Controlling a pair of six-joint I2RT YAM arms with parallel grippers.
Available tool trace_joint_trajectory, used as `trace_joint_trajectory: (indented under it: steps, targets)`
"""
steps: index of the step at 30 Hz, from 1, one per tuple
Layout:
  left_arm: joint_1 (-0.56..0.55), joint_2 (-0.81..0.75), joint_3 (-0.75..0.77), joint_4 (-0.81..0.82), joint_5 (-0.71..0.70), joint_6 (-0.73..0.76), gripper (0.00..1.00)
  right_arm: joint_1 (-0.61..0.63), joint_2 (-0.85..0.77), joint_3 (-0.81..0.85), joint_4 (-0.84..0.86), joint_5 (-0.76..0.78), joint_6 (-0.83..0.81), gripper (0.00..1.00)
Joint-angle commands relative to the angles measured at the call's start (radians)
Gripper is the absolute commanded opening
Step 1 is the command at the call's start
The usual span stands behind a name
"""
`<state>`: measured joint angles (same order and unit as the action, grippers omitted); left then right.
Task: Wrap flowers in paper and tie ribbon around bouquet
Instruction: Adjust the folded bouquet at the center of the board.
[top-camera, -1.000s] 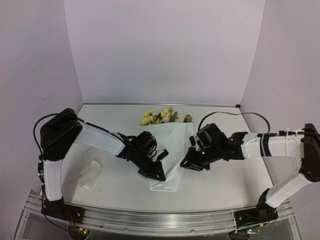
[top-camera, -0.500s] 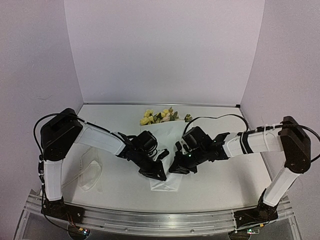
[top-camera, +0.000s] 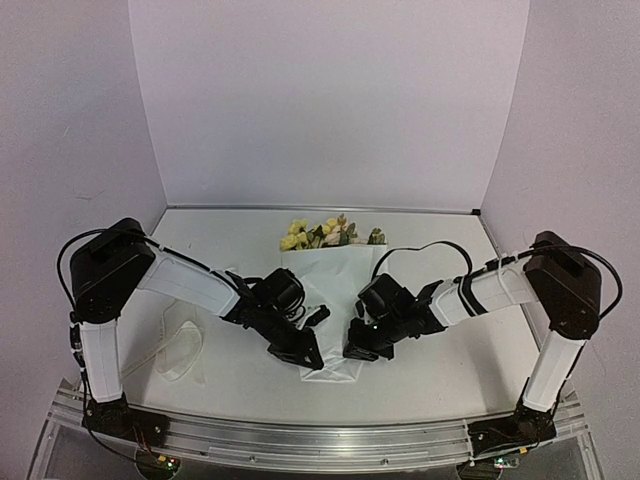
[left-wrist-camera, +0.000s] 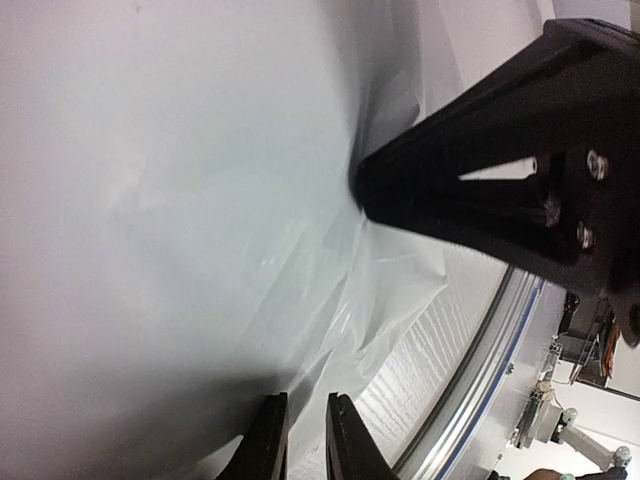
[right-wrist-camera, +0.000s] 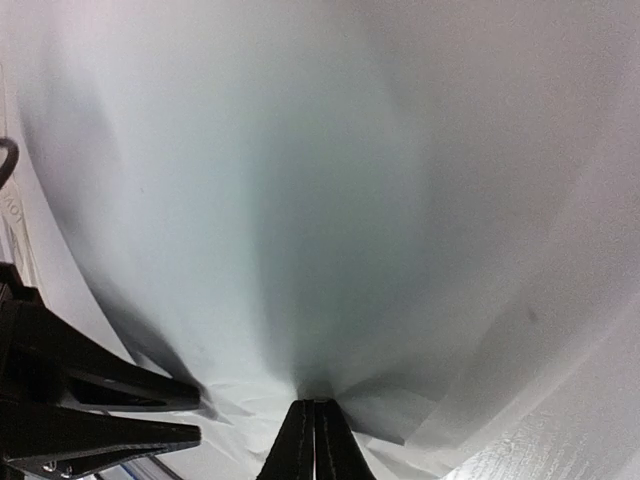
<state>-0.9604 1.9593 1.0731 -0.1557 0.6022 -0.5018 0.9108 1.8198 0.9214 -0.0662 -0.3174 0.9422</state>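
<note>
The bouquet lies on the table with its flowers (top-camera: 320, 233), yellow and cream, at the far end and the white paper (top-camera: 335, 285) narrowing toward me. My right gripper (top-camera: 352, 350) is at the paper's lower right, shut on a pinch of paper (right-wrist-camera: 350, 180), and creases spread out from its tip (right-wrist-camera: 315, 403). My left gripper (top-camera: 305, 358) is at the lower left. Its fingertips (left-wrist-camera: 275, 400) stand a narrow gap apart against the crumpled paper edge (left-wrist-camera: 380, 290). The sheer ribbon (top-camera: 178, 345) lies in a loose loop to the left, away from both grippers.
The metal rail (top-camera: 320, 440) runs along the table's near edge, close behind both grippers. Purple walls close in the back and both sides. The right gripper's black body (left-wrist-camera: 490, 190) sits close over the paper beside my left fingers.
My right gripper has swung left onto the paper's lower right and shut on it. The narrow end of the paper has stayed about as wide as before. My left gripper has shifted slightly left and nearer.
</note>
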Motion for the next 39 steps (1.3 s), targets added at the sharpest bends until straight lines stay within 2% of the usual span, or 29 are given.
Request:
trace_joint_trajectory:
  steps: [1, 6, 15, 25, 34, 39]
  targets:
    - [0.000, -0.043, -0.059, 0.039, 0.016, -0.013, 0.16, -0.002, -0.001, -0.041, 0.014, 0.114, 0.052, 0.05]
    - [-0.004, -0.024, -0.082, 0.053, 0.017, -0.034, 0.15, -0.002, 0.006, -0.046, 0.025, 0.117, 0.069, 0.05]
    - [-0.011, -0.001, -0.109, -0.054, -0.058, -0.021, 0.13, -0.054, -0.006, -0.093, 0.025, 0.097, 0.086, 0.05]
    - [-0.012, -0.020, -0.113, -0.046, -0.057, -0.021, 0.12, -0.093, -0.057, -0.131, 0.048, 0.033, 0.074, 0.06]
    - [0.002, -0.138, 0.012, -0.075, -0.150, -0.019, 0.20, -0.103, -0.195, -0.006, -0.047, -0.076, 0.011, 0.09]
    - [0.104, -0.178, 0.060, -0.053, -0.183, -0.038, 0.21, -0.107, -0.251, 0.062, -0.136, -0.108, -0.046, 0.12]
